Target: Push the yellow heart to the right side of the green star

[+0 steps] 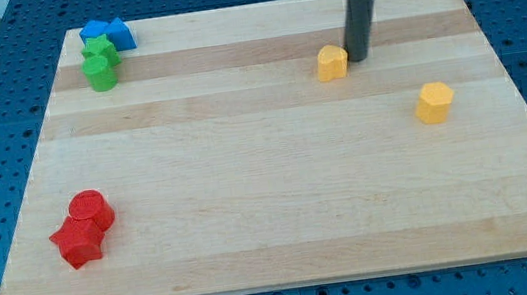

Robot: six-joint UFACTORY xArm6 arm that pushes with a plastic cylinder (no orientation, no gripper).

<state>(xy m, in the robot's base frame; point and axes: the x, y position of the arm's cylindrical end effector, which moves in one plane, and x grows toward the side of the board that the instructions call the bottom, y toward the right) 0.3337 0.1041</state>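
Note:
The yellow heart (332, 62) lies on the wooden board (283, 226) right of centre, near the view's top. My tip (359, 59) stands just to the heart's right, touching it or nearly so. The green star (101, 51) sits far off at the view's top left, packed among other blocks, with a green cylinder (99, 74) right below it.
Two blue blocks (106, 33) sit just above the green star at the board's top left corner. A yellow hexagon (433, 102) lies at the view's right. A red cylinder (91, 208) and a red star (77, 241) sit together at the bottom left.

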